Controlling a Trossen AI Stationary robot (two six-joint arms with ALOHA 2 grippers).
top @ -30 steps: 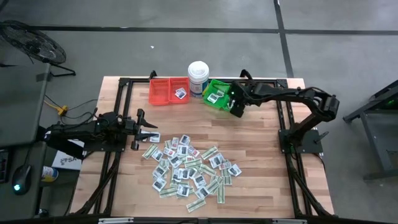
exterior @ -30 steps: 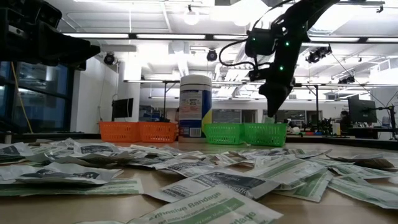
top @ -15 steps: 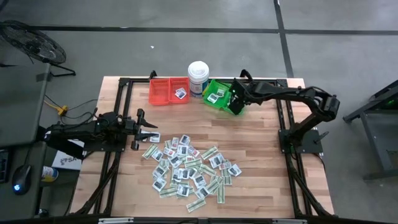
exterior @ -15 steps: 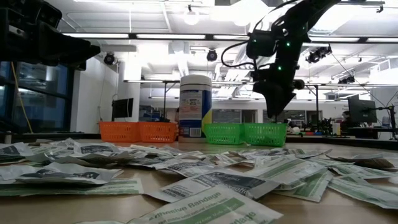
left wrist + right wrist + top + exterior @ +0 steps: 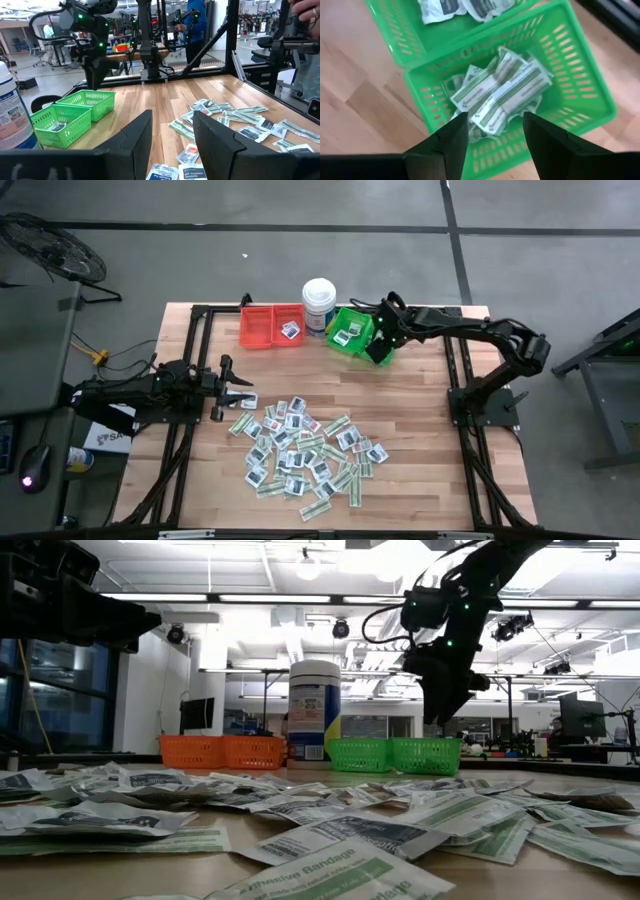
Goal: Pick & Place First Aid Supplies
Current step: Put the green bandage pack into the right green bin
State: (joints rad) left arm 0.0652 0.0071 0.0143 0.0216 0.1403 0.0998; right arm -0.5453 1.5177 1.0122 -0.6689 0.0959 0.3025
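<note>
The right end effector [image 5: 382, 340] hung directly over the green bin [image 5: 580, 95], its fingers apart with nothing between them. It had hold of no packet, and I took it to be at the drop-off end of a run, since that bin was where the strips belonged. Inside the nearer green bin lay a small heap of green-and-white strips [image 5: 502, 95], and the green bin next to it held a few white squares [image 5: 462, 7] (so the sorting seemed to go by kind).

Most of the first aid packets [image 5: 305, 452] were spread in a loose pile on the counter [image 5: 430, 430], well apart from the green bin and toward the counter's front. They were scattered flat, which I judged would make each one awkward to pinch by an edge.

The red bin [image 5: 258, 326] stood on the far side of the white tub [image 5: 319, 303] from the green bin, with two packets in it.

The left end effector [image 5: 232, 388] waited raised beside the pile, far from the green bin, fingers parted and empty, presumably placed there to take the next packet.
</note>
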